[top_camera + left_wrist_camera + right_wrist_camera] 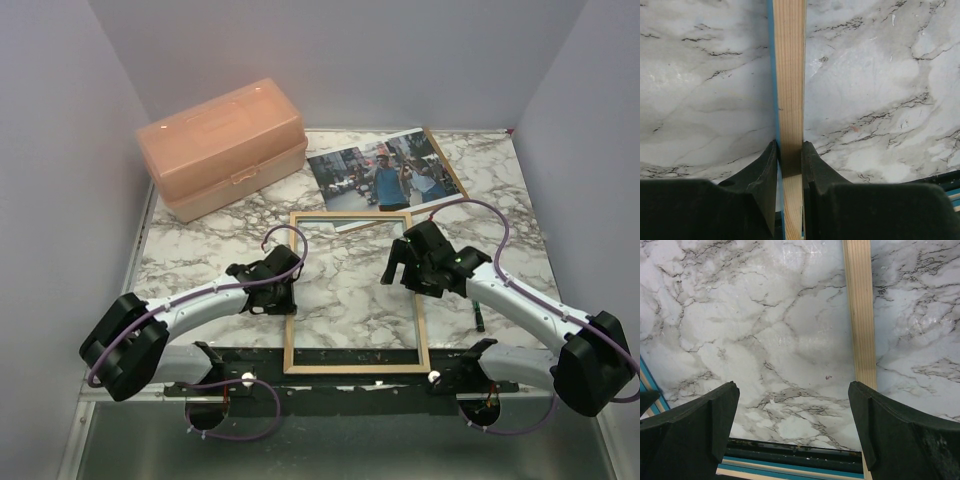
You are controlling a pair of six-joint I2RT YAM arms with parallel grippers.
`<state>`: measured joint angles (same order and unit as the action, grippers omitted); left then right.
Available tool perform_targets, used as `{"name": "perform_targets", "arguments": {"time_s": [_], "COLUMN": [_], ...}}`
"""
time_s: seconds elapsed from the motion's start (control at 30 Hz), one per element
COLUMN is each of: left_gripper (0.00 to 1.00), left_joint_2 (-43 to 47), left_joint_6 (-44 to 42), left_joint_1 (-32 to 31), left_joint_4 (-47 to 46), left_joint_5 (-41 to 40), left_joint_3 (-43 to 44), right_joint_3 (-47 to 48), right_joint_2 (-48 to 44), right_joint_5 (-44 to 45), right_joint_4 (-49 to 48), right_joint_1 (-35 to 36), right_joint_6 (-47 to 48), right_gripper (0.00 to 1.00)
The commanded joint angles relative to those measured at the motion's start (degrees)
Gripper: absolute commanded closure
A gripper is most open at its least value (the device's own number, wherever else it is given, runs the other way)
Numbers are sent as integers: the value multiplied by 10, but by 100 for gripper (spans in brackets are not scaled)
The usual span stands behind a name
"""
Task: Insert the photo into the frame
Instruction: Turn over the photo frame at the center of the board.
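The frame (355, 368) lies flat on the marble table with its light wood face up, and its near rail reaches the table's front edge. My left gripper (284, 292) is shut on the left rail. In the left wrist view the wood rail (789, 75), with a blue edge showing, runs between the fingers of the left gripper (790, 150). My right gripper (398, 262) hangs open over the frame's right side. In the right wrist view the right gripper (792, 410) holds nothing, and its right finger is above the right rail (858, 315). The photo (385, 170) lies picture up at the back, beyond the frame.
A pale orange plastic box (222, 145) stands at the back left. A brown backing board (449, 168) shows under the photo's right edge. A small dark stick (478, 318) lies right of the frame. Grey walls close in the table on three sides.
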<state>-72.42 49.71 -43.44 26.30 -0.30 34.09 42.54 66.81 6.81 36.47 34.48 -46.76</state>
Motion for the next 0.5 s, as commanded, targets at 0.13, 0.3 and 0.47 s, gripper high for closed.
{"name": "perform_targets", "arguments": {"time_s": [0.13,0.3,0.47], "left_gripper": [100,83,30], "left_joint_2": [-23,-8,24], "left_joint_6": [16,16,12], "left_joint_1": [-25,-27,-26], "left_joint_4": [-42,-37,-37], "left_joint_5": [15,26,33], "left_joint_3": [9,10,15], "right_joint_3": [8,9,11], "right_joint_2": [3,0,-7], "right_joint_5": [5,5,1], "right_joint_4": [-8,-4,-5], "right_joint_1": [-1,-2,-2], "right_joint_6": [-10,-5,-1], "right_gripper": [0,0,0]}}
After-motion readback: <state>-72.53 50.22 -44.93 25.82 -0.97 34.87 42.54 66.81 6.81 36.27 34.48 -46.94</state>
